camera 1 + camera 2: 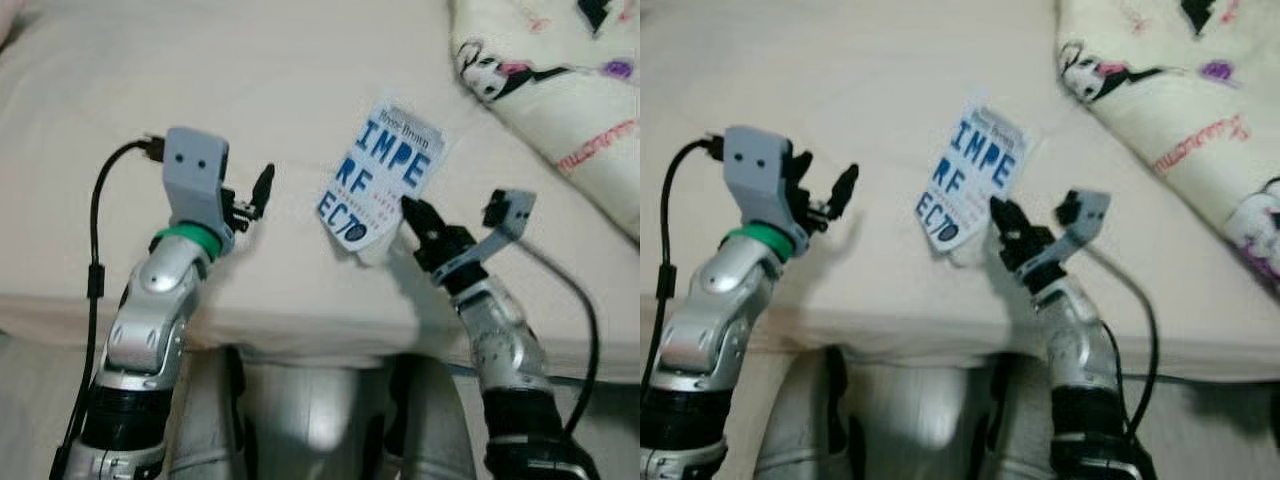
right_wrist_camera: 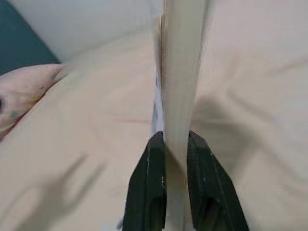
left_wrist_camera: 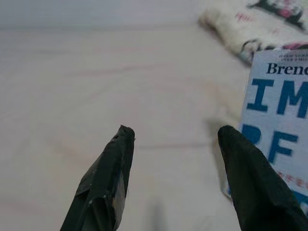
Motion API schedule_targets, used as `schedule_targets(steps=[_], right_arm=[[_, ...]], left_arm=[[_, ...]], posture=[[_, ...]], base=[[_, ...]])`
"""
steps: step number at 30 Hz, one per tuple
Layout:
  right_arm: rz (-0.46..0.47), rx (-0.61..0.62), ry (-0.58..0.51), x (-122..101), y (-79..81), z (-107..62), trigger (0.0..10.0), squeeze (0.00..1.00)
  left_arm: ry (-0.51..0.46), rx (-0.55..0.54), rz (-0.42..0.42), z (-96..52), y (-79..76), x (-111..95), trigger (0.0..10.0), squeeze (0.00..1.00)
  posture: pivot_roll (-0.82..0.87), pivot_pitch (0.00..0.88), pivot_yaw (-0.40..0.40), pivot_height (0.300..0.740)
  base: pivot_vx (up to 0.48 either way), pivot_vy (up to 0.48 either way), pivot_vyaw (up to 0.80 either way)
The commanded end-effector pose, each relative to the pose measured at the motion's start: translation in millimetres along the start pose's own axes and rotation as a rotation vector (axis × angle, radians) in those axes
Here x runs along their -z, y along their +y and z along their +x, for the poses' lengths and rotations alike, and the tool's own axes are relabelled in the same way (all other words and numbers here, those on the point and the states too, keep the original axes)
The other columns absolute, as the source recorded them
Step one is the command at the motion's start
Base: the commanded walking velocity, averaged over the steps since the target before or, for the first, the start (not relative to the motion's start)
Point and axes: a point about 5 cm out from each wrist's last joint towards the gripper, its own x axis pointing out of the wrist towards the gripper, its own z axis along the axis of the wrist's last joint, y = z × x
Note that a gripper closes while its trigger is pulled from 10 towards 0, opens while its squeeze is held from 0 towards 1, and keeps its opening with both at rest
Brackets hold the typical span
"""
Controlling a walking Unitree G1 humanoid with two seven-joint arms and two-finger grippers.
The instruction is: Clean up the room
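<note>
The white paperback book with big blue letters on its cover (image 1: pixel 378 172) stands lifted above the cream bed sheet (image 1: pixel 250 90), tilted, with its right long edge held by the right tool (image 2: pixel 175 159). In the right wrist view the 2 black fingers (image 2: pixel 149 183) press on both sides of the pale page block, so this tool is closed on the book near the middle of its long edge.

I judge the book to be light and rather stiff along the spine, but the pages and cover can bend or fan open because the hold is at 1 edge only. The glossy cover looks a little slippery, so a grip nearer the spine would probably be safer. A fast swing could make it slide out.

The left tool (image 1: pixel 250 205) hovers over the sheet just beside the book, with its 2 fingers spread apart and nothing between them. It could support the free side.

A cream blanket with cartoon prints (image 1: pixel 560 80) lies on the bed, apart from the book. I see no container in these views, so where the book should go cannot be told.
</note>
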Motion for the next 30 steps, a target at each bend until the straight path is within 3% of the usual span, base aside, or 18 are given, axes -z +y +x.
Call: schedule_targets(steps=[1,3,5,8,10,13,30], right_arm=[[0.011,-0.013,-0.046,-11,3.3,-2.1,10.0,0.0],[0.244,0.033,-0.124,-15,3.0,-6.5,10.0,0.0],[0.282,0.047,-0.134,-14,2.0,-6.2,10.0,0.0],[0.256,0.06,-0.125,-13,4.6,-6.2,10.0,0.0],[0.174,0.077,-0.113,-12,8.5,-4.6,10.0,0.0],[0.128,0.087,-0.107,-13,13.2,-4.7,10.0,0.0],[0.145,0.107,-0.094,-15,14.5,-4.1,10.0,0.0]], left_arm=[[0.007,0.0,-0.009,0.8,-1.5,5,10.0,0.0],[-0.003,0.003,-0.028,5.5,-7.3,6,10.0,0.0],[-0.004,0.004,-0.032,6.2,-8.8,7,10.0,0.0],[-0.001,0.005,-0.032,6.3,-9.0,9,10.0,0.0],[0.005,0.004,-0.031,6.4,-9.4,11,10.0,0.0],[0.005,0.002,-0.031,7.3,-10.4,13,10.0,0.0],[-0.005,0.009,-0.053,11.0,-19.6,18,10.0,0.0]], posture=[[-0.02,0.114,0.03,0.549],[-0.04,0.076,0.023,0.549],[-0.04,0.072,0.024,0.549],[-0.04,0.061,0.025,0.549],[-0.04,0.051,0.02,0.553],[-0.04,0.047,0.013,0.562],[-0.04,0.049,0.011,0.626]], base=[[0.0,0.0,0.0],[0.0,0.0,0.0],[0.0,0.0,0.0],[0.0,0.0,0.0],[0.0,0.0,0.0],[0.0,0.0,0.0],[0.0,0.0,0.0]])
